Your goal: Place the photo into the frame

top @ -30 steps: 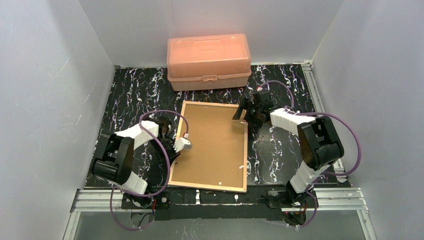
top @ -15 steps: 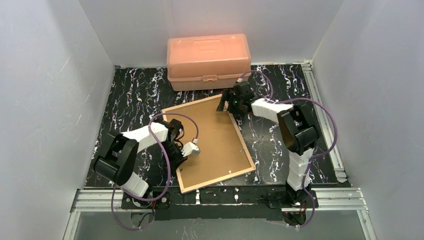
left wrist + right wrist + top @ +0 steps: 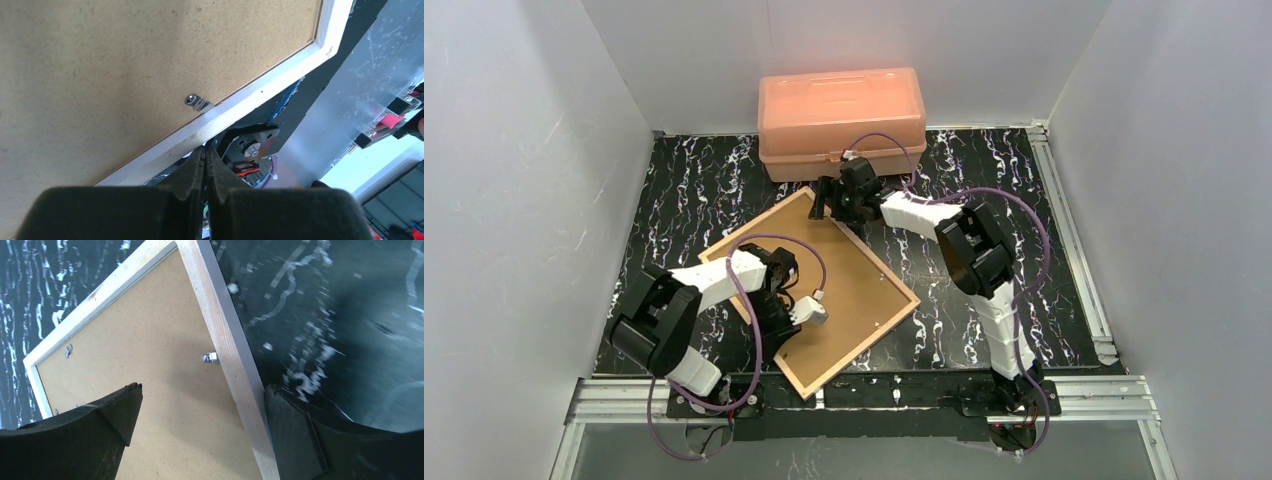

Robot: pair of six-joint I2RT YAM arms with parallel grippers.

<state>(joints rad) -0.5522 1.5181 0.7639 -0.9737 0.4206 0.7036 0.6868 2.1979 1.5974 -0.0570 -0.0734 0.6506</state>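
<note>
1 frame (image 3: 232,365) (back up), 1 box (image 3: 842,122); l jaws clenched, r jaws released

You see the frame (image 3: 861,348) from its back only. The brown backing board (image 3: 854,290) covers it, so you cannot tell whether the photo lies beneath. From above, the left arm (image 3: 714,275) hides part of the near-left rail and the left gripper (image 3: 206,150). Its wrist view leaves unclear whether the closed jaws touch the rail. The right wrist view crops the frame, and the counter (image 3: 350,315) there is blurred.
</note>
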